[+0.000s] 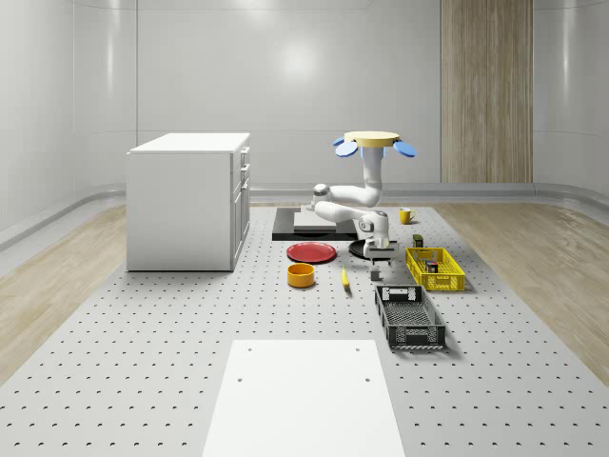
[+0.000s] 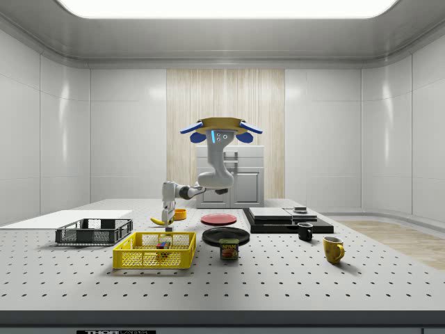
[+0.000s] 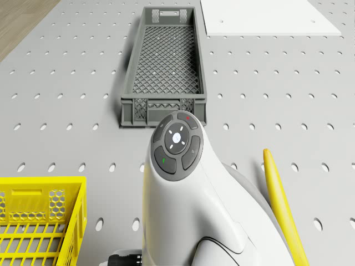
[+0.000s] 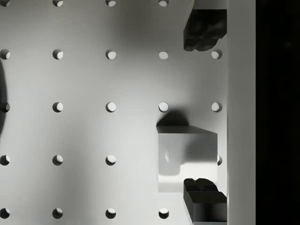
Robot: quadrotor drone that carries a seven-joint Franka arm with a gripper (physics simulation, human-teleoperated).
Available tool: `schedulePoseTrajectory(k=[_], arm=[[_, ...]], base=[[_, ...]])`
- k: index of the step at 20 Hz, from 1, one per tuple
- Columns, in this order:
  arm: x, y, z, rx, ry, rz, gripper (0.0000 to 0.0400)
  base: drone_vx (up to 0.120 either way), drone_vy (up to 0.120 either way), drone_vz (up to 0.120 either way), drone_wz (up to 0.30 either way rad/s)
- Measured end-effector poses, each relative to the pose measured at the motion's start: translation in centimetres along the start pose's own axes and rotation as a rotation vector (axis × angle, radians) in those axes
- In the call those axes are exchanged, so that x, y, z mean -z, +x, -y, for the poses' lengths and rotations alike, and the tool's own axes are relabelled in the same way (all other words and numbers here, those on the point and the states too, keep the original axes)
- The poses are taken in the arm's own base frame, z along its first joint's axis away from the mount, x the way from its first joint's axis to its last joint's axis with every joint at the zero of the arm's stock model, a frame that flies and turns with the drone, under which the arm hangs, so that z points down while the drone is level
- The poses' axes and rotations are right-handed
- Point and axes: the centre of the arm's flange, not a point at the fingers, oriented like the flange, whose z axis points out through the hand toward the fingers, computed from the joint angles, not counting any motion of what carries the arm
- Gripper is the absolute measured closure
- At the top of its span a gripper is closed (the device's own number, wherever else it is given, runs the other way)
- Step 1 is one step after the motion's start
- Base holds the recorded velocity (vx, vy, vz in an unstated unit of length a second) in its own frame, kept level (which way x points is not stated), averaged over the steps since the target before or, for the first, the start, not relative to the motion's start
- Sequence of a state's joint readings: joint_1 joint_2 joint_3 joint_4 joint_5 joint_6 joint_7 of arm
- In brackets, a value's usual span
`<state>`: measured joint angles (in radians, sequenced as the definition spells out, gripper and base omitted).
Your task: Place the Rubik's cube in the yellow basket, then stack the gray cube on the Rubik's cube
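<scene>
Hovering drone (image 1: 372, 140) lowers its open hand (image 4: 205, 115) over the small gray cube (image 4: 186, 158), offset toward one finger; multicoloured Rubik's cube (image 2: 164, 243) already sits in the yellow plastic basket (image 2: 154, 258).

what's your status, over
Drone hovering over table; gripper open above gray cube, not gripped. Rubik's cube already in yellow basket. Nothing blocking.

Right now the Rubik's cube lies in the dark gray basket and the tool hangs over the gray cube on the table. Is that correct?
Not quite. The Rubik's cube lies in the yellow basket, as the side view shows; the dark gray basket holds nothing in the drone view. The rest is right: in the wrist view the tool hangs over the gray cube on the table.
</scene>
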<state>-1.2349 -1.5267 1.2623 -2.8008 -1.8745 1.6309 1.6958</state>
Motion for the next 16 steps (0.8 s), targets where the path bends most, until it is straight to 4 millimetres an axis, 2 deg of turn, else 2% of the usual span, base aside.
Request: schedulePoseTrajectory(k=[5, 7, 10, 12, 16], arm=[[0.00, 0.00, 0.00, 0.000, 0.000, 0.000, 0.0000], [0.00, 0.00, 0.00, 0.000, 0.000, 0.000, 0.0000], [0.00, 0.00, 0.00, 0.000, 0.000, 0.000, 0.0000], [0.00, 0.00, 0.00, 0.000, 0.000, 0.000, 0.0000], [-0.58, 0.00, 0.00, 0.000, 0.000, 0.000, 0.0000]], base=[[0.000, -0.120, 0.000, 0.000], [0.000, -0.100, -0.120, 0.000], [0.000, 0.000, 0.000, 0.000], [0.000, 0.100, 0.000, 0.000], [0.000, 0.000, 0.000, 0.000]])
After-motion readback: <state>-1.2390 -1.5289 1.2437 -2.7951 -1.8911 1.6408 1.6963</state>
